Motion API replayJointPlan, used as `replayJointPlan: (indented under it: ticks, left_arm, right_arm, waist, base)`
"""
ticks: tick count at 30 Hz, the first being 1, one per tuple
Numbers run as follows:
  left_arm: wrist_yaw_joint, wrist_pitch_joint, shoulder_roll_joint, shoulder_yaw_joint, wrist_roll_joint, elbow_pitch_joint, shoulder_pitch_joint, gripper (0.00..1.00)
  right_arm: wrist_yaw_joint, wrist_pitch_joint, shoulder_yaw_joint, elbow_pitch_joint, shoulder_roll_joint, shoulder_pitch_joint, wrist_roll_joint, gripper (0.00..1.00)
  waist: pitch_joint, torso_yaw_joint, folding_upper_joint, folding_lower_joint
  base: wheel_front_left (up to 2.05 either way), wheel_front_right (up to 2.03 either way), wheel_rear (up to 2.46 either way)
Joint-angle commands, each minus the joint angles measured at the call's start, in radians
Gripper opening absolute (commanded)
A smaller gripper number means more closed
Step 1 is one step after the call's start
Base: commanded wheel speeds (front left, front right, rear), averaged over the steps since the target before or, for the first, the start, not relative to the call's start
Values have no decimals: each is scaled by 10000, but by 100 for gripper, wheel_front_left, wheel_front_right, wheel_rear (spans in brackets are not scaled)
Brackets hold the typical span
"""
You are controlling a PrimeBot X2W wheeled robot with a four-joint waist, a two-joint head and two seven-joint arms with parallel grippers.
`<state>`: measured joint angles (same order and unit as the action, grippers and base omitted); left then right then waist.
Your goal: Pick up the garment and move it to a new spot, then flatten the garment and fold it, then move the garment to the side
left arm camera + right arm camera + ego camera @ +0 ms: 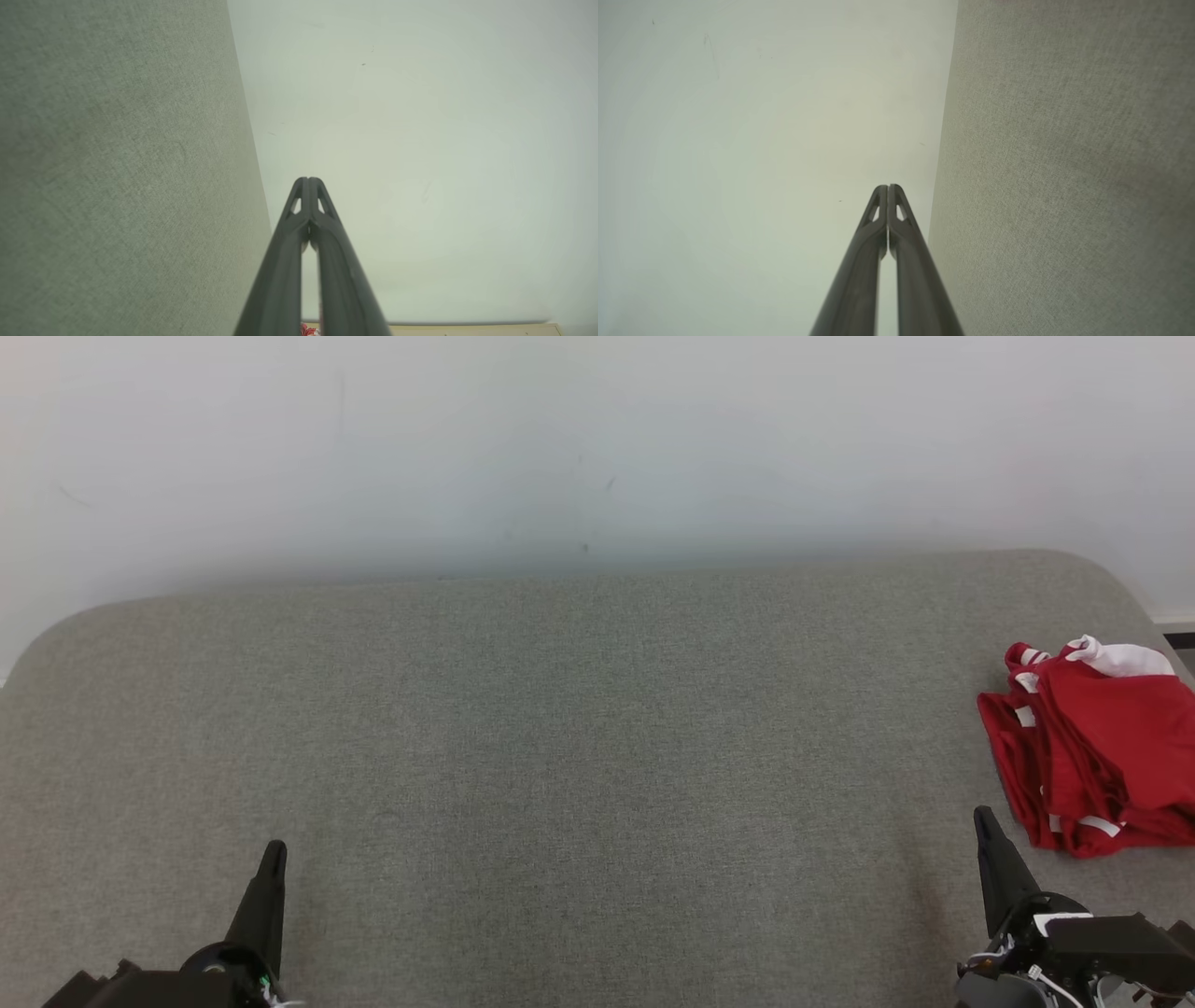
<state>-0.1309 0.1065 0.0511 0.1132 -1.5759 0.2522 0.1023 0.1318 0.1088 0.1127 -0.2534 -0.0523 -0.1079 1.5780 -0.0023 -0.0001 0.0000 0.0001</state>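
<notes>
Garment [1097, 747]: red with white trim, folded in a compact stack at 3 o'clock on the grey cushion [597, 728], up against its right edge and partly cut off by the head view's border. Left gripper [274, 854] sits low at 7 o'clock, fingers pressed together at the tips, holding nothing, well apart from the garment. Right gripper [982, 817] sits at 5 o'clock, fingers likewise together and holding nothing. The garment lies near its tip, at about 1 o'clock from it, not touching. Both grippers point toward 12, at the pale wall [597, 448] behind the cushion's rounded far edge. Grey fabric runs between the two grippers. In the left wrist view a red sliver shows between the finger bases.
</notes>
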Motion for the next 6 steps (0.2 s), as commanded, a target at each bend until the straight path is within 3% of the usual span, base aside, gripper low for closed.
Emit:
replayJointPlan:
  ticks: [1, 6]
  left_arm:
    - [3, 74, -12, 39, -243, -45, 171, 0]
    - [3, 128, -15, 42, -373, -41, 166, 0]
  right_arm:
    - [-20, 55, 37, 49, 28, -98, 204, 0]
    - [-21, 93, 51, 67, 35, -91, 343, 0]
  waist:
    - [10, 0, 0, -1]
    - [33, 1, 0, -1]
  base:
    - [0, 0, 0]
    - [0, 0, 0]
